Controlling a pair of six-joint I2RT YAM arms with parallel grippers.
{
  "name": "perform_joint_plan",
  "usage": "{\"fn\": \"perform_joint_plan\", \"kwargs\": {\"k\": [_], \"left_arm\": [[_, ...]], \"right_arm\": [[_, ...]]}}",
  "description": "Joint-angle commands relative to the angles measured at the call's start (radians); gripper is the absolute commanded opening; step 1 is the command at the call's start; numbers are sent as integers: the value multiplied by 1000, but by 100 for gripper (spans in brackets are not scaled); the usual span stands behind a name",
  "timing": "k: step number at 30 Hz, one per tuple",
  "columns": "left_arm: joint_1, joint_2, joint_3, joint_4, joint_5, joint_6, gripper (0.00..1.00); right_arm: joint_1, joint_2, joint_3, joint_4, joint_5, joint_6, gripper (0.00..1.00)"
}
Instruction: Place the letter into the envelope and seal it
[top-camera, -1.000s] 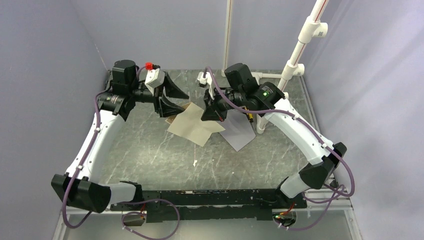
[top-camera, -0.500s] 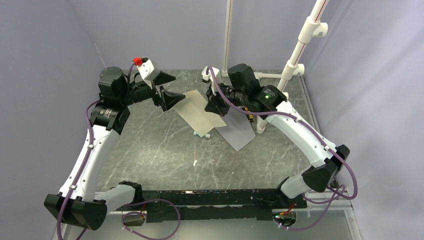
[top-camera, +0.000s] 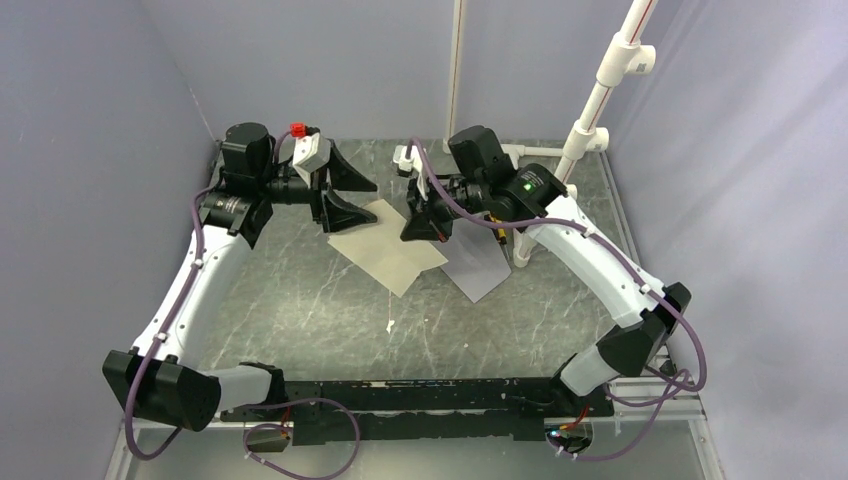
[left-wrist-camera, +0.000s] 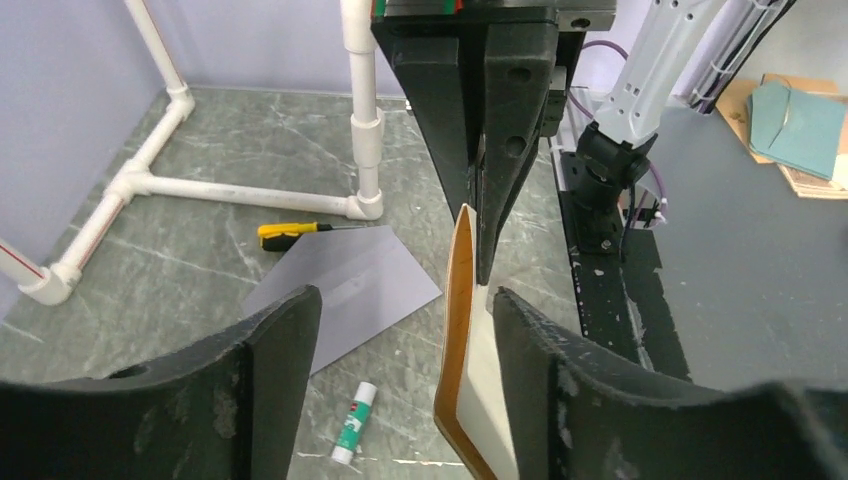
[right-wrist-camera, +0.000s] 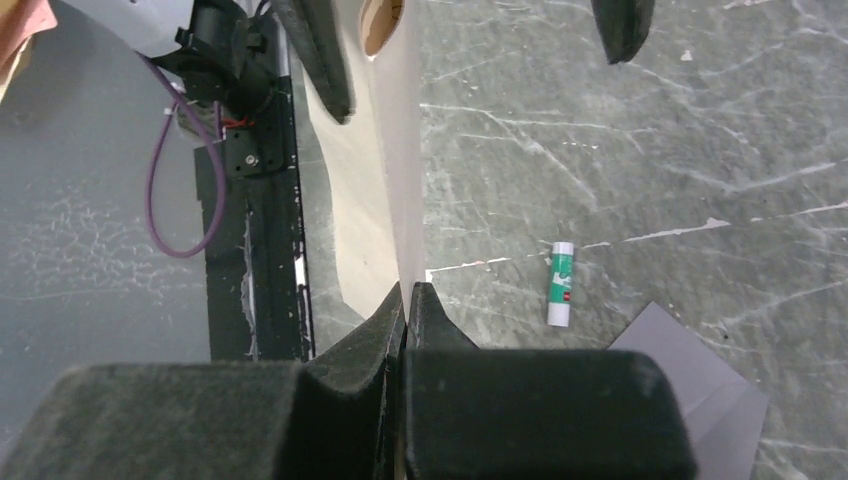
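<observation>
The tan letter (top-camera: 385, 250) hangs off the table with my right gripper (top-camera: 418, 228) shut on its right edge. In the right wrist view the closed jaws (right-wrist-camera: 408, 290) pinch the sheet (right-wrist-camera: 385, 180) edge-on. My left gripper (top-camera: 372, 206) stands open around the letter's far left end. In the left wrist view the curved sheet (left-wrist-camera: 460, 340) runs between the fingers, close beside the right finger (left-wrist-camera: 560, 400) and well apart from the left finger (left-wrist-camera: 250, 400). The grey envelope (top-camera: 480, 265) lies flat on the table under the right arm; it also shows as the envelope (left-wrist-camera: 340, 295) in the left wrist view.
A glue stick (left-wrist-camera: 353, 422) lies on the marble table beneath the letter, near the envelope's corner (right-wrist-camera: 700, 390). A yellow-handled tool (left-wrist-camera: 290, 232) lies beside the white PVC pipe frame (top-camera: 590, 120) at the back right. Purple walls close in the sides.
The left gripper pulled back and up half a second ago, stretching the letter flat, and has come back toward it. The letter sags again. The right gripper has kept its grip.
</observation>
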Motion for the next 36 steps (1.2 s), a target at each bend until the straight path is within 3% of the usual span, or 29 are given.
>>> {"fn": "perform_joint_plan", "kwargs": {"k": [1, 4, 7, 8, 9, 12, 17, 20, 22, 23, 24, 25, 27, 29, 32, 36], "left_arm": [[-4, 5, 62, -126, 59, 155, 61], [-4, 10, 51, -95, 76, 121, 42], [-4, 7, 38, -69, 89, 99, 8], [-4, 5, 37, -75, 86, 106, 3], [-4, 3, 39, -87, 88, 116, 3], [-4, -1, 52, -134, 83, 151, 2], [-4, -12, 52, -120, 69, 153, 2], [-4, -18, 47, -105, 66, 146, 3], [-4, -21, 49, -99, 72, 140, 2], [-4, -22, 52, -98, 70, 134, 3], [-4, -23, 53, -98, 59, 131, 4], [-4, -25, 52, -99, 40, 125, 13], [-4, -32, 51, -100, -1, 105, 45], [-4, -44, 49, -88, -57, 81, 67], [-4, -68, 19, 45, -224, -65, 79], [-4, -90, -37, 261, -487, -320, 81]], "right_arm": [[-2, 31, 89, -93, -68, -69, 0], [-1, 41, 101, -120, -51, -84, 0], [-1, 33, 93, -95, -33, -64, 0], [-2, 29, 89, -77, -19, -37, 0], [-2, 29, 89, -61, -6, -5, 0], [-3, 49, 122, -72, -9, 37, 23], [-4, 64, 131, -78, -34, 57, 32], [-4, 41, 97, -38, -49, 65, 22], [-4, 27, 74, -15, -48, 68, 3], [-5, 20, 65, -5, -41, 72, 0], [-4, 13, 57, 6, -34, 75, 0], [-4, 6, 53, 12, -26, 75, 0], [-4, -7, 47, 28, 2, 78, 0], [-4, -29, 32, 64, 40, 75, 0], [-4, -87, -32, 174, 155, 94, 0], [-4, -177, -144, 384, 213, 134, 0]]}}
